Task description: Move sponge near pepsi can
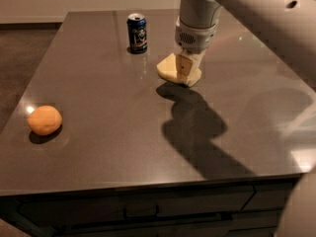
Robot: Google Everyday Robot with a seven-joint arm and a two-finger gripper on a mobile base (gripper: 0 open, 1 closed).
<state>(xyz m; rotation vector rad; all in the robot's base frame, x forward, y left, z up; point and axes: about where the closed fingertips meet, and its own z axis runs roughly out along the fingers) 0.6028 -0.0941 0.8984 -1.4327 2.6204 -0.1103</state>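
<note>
Across nearly the whole view spreads the dark grey table (98,147), its top glossy, with drawer fronts (148,209) running below the near edge. Over the far right part of it my arm (256,14) comes down from the upper right, pale and thick, and ends in a round wrist. Its shadow (197,127) lies long and dark on the tabletop, reaching from under the wrist toward the near edge.

My gripper (186,68) points straight down over the far middle of the table and is clamped on the sponge (168,67). One finger shows pressed across the front of the pale yellow foam. The sponge's left corner sticks out past that finger, and its right end shows beneath it. Its underside hangs clear above the tabletop.

An orange (44,120) lies alone toward the near left side, well apart from everything else.

Farther back, the pepsi can (137,32) stands upright, dark blue with a silver top. It is to the left of the sponge and a little beyond it, near but not touching, with a strip of bare tabletop between them.
</note>
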